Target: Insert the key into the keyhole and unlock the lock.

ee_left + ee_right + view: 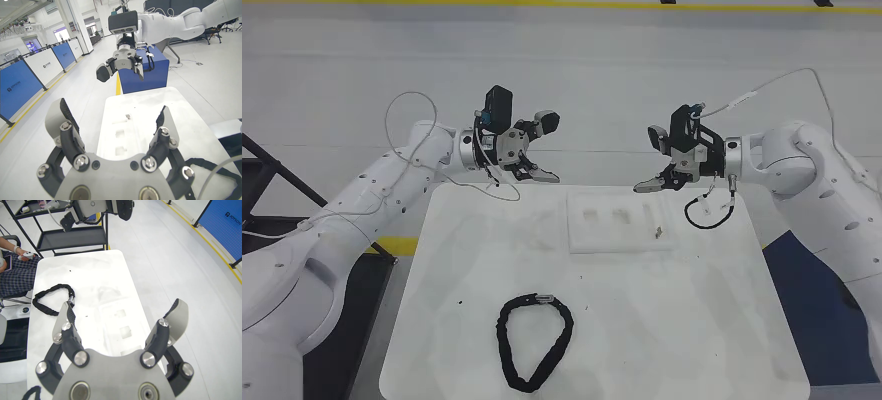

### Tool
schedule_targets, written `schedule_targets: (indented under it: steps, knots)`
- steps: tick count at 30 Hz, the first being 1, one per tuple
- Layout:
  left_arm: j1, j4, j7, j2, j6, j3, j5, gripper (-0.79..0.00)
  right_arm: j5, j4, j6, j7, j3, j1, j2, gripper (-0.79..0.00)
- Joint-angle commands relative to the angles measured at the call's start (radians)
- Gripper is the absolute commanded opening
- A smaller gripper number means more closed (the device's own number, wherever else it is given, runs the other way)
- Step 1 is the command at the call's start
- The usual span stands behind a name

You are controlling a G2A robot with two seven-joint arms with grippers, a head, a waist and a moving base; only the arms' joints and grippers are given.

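1. A white tray (pixel 622 243) with three recesses is set on the white surface (pixel 692 330), toward its far edge.
2. The key (pixel 657 233) is seen lying on the tray just beside its right-end recess. It is too small for its pointing direction to be told.
3. The lock (pixel 504 340), a black sleeved chain closed in a loop, is laid on the robot's side of the tray, apart from it. Its long axis runs roughly from the tray toward the robot, with the metal lock body (pixel 543 298) at the tray-facing end.
4. The left gripper (pixel 542 148) is held beyond the tray's left end, spread wide, with nothing held or touched.
5. The right gripper (pixel 650 160) is held beyond the tray's right end, likewise spread wide and empty.
6. Dark lettering is carried on blue barrier panels (pixel 20 83) standing on the floor well beyond the tray.
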Motion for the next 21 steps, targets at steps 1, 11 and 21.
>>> schedule_targets:
  steps: [1, 11, 21]
  knots:
    - [0.000, 0.000, 0.000, 0.000, 0.000, 0.000, 0.000, 0.000, 0.000, 0.000, 0.000, 0.000, 0.000, 0.000, 0.000, -0.001]
    - [0.000, 0.000, 0.000, 0.000, 0.000, 0.000, 0.000, -0.001, 0.000, 0.000, 0.000, 0.000, 0.000, 0.000, 0.000, -0.001]
    - [0.000, 0.000, 0.000, 0.000, 0.000, 0.000, 0.000, 0.000, -0.039, 0.011, 0.059, 0.004, 0.025, -0.082, 0.016, 0.000]
